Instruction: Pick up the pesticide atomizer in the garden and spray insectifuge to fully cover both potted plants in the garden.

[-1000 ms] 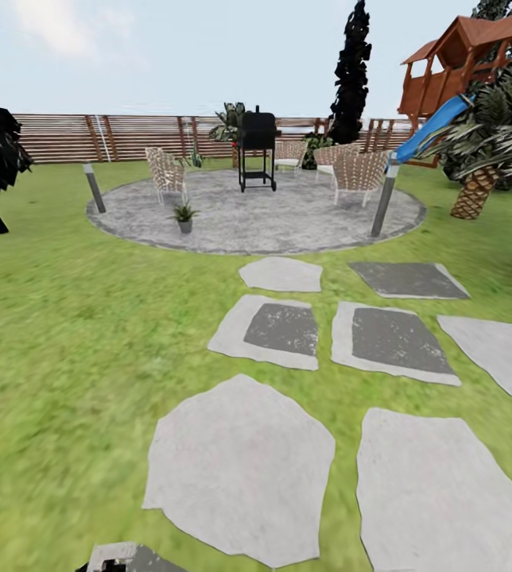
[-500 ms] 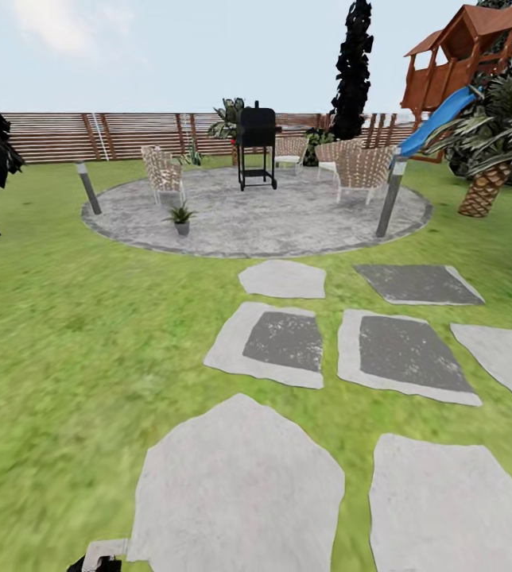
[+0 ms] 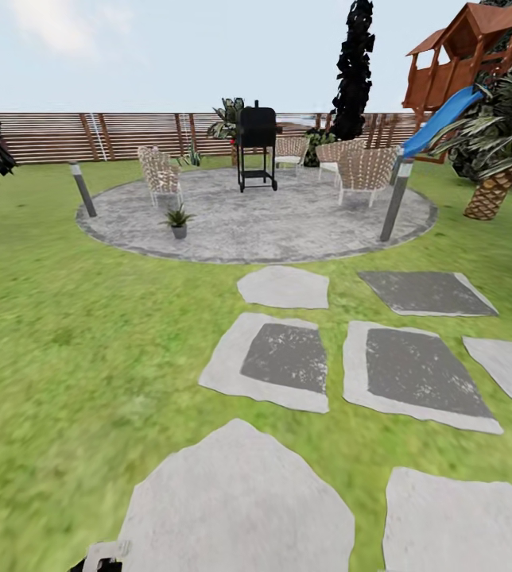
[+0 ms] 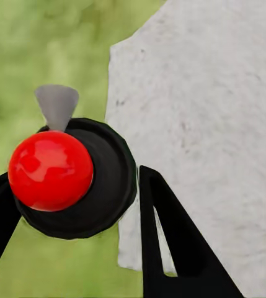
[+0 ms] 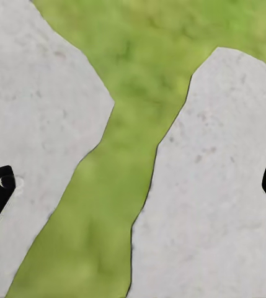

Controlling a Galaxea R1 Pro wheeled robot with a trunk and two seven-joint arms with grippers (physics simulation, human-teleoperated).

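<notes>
Between left gripper (image 4: 70, 217) fingers: pesticide atomizer (image 4: 70, 177), held; right gripper (image 5: 133, 186) wide; approach potted plant (image 3: 178, 222) at eleven o'clock squarely

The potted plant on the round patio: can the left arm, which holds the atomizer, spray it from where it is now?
Probably not yet. The potted plant stands far off on the patio, beyond lawn and stepping stones. The left gripper holds the pesticide atomizer above grass close to the robot.
</notes>
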